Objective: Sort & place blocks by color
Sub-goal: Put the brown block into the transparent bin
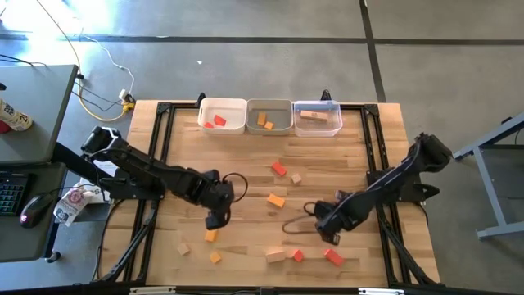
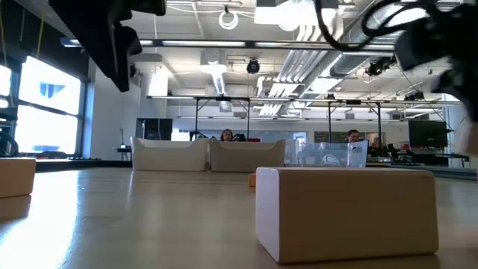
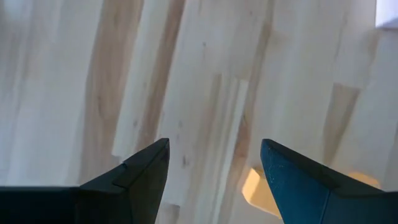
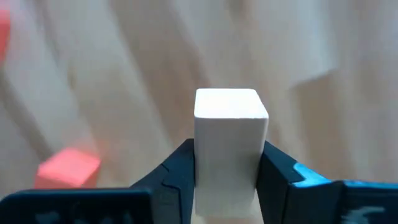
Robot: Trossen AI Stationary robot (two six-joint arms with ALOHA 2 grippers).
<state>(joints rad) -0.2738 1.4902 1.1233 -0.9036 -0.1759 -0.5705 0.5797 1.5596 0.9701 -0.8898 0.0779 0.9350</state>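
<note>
My left gripper hangs open over the table's near left part, just beyond an orange block. My right gripper is shut on a pale wood block over the near right part. Loose blocks lie flat on the table: red ones, orange ones, pale ones and a pale bar. Red, orange and pale pieces lie in the three bins. My right gripper pinches the pale wood block by two opposite side faces, one finger on each. The block's end face sticks out past the fingertips. The high view shows the fingers coming from above; whether the block is clear of the table, I cannot tell.
Three bins stand in a row at the far edge: a white one, a grey one and a clear one. A dark cable loop lies by the right gripper. Black frame rails run along the table's sides.
</note>
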